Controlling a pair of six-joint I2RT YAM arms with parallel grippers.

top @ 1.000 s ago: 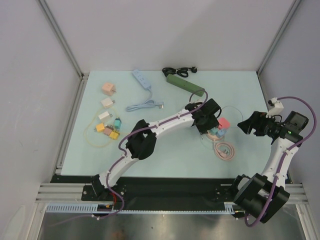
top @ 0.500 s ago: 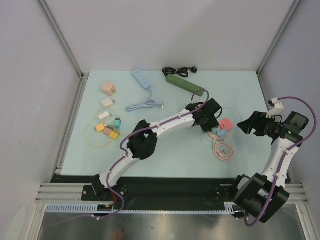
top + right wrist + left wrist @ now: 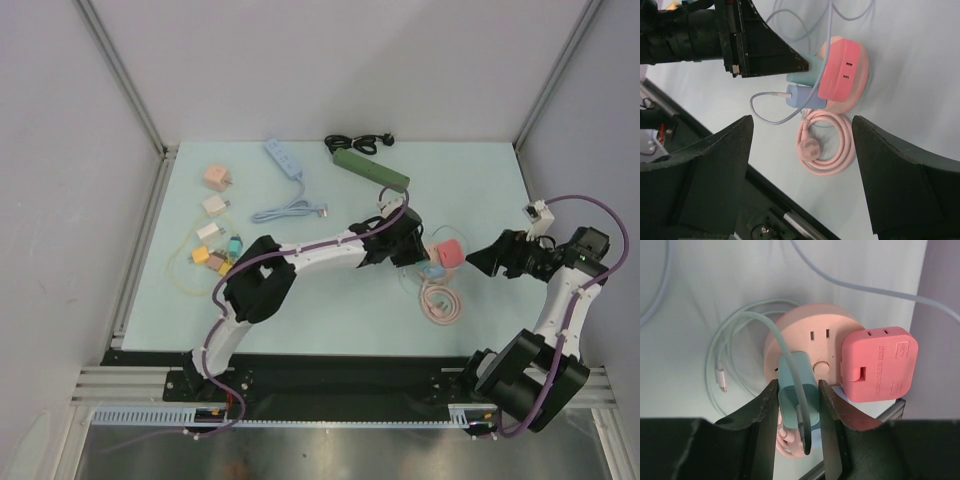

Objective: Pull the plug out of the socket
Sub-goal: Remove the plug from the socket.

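Left gripper (image 3: 798,390) pinches the flat sides of the teal plug (image 3: 809,377), lower centre of the left wrist view, seated in the round pink socket (image 3: 812,325). It looks like light, rigid, likely slick plastic, best gripped low on its body. Beyond, the right gripper (image 3: 802,120) gapes, holding nothing.

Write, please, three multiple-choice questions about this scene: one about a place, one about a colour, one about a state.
1. Seen from above, where is the coiled pink cable relative to the round pink socket?
A. on its far side
B. on its near side, toward the arm bases
C. on top of it

2. Which colour is the plug between the fingers of the left gripper?
A. yellow
B. black
C. teal

3. How is the right gripper?
A. open, holding nothing
B. shut on the cable
C. shut on the socket

Answers: 1 B, the coil lies below the socket in the top view. 2 C, the left wrist view shows it teal. 3 A, its fingers stand wide apart with nothing gripped between them.
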